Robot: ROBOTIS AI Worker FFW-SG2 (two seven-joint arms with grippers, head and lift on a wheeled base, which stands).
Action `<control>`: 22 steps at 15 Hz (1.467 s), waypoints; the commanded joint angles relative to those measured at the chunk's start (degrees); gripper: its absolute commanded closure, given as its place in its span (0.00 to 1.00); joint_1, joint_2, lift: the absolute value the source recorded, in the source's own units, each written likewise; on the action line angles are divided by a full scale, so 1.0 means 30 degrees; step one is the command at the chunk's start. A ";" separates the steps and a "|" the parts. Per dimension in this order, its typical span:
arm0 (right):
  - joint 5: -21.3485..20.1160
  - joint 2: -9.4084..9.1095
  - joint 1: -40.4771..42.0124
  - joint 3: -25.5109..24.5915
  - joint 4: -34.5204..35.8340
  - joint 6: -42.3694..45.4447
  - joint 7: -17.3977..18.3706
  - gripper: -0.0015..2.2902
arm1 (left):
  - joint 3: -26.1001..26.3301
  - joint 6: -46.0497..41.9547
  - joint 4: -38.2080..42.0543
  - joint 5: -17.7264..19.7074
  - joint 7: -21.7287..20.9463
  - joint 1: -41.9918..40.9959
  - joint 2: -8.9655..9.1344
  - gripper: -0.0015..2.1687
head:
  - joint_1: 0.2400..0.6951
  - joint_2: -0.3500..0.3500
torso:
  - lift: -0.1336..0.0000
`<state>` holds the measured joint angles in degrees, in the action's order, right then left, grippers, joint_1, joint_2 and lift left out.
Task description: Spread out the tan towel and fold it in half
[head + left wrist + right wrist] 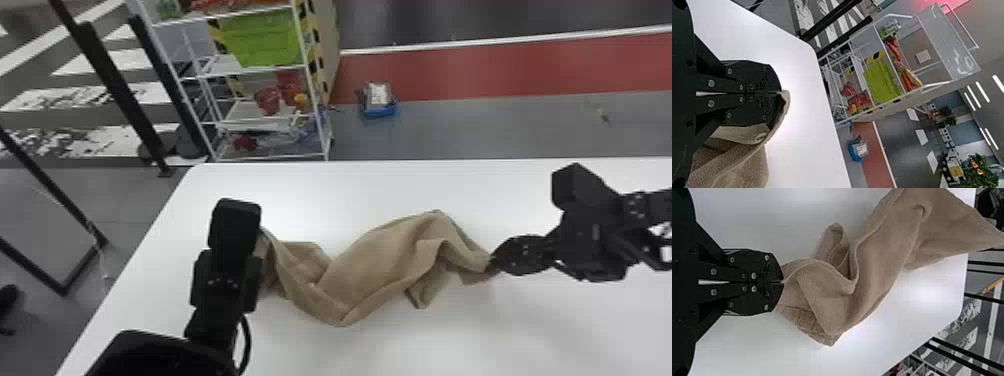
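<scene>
The tan towel [370, 270] hangs crumpled between the two arms over the white table, its middle sagging in folds. At its left end is my left gripper [252, 250]; in the left wrist view that gripper [781, 93] is shut on an edge of the towel [744, 168]. My right gripper [495, 261] holds the opposite end; in the right wrist view, the right gripper [782, 282] is shut on a corner of the towel [875, 262]. The lower folds lie close to the tabletop; whether they touch it I cannot tell.
The white table [325, 185] extends around the towel, with its left edge beside the left arm. Beyond its far edge stand a white shelf rack [260, 112] holding a green bin [265, 37], and a blue box [378, 107] on the floor.
</scene>
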<state>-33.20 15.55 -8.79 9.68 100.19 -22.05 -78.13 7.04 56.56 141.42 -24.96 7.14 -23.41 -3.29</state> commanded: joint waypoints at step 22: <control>0.4884 -0.1346 -0.4452 -0.6977 0.0557 0.0448 -0.0063 0.70 | -0.2815 0.6797 -0.0734 0.1377 -0.6160 0.9121 0.0747 0.99 | 0.82 0.65 | 0.07</control>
<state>-18.40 11.59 -19.88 -11.10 102.76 -19.43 -78.13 -0.60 74.72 141.56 -20.74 -10.46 -0.58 -1.10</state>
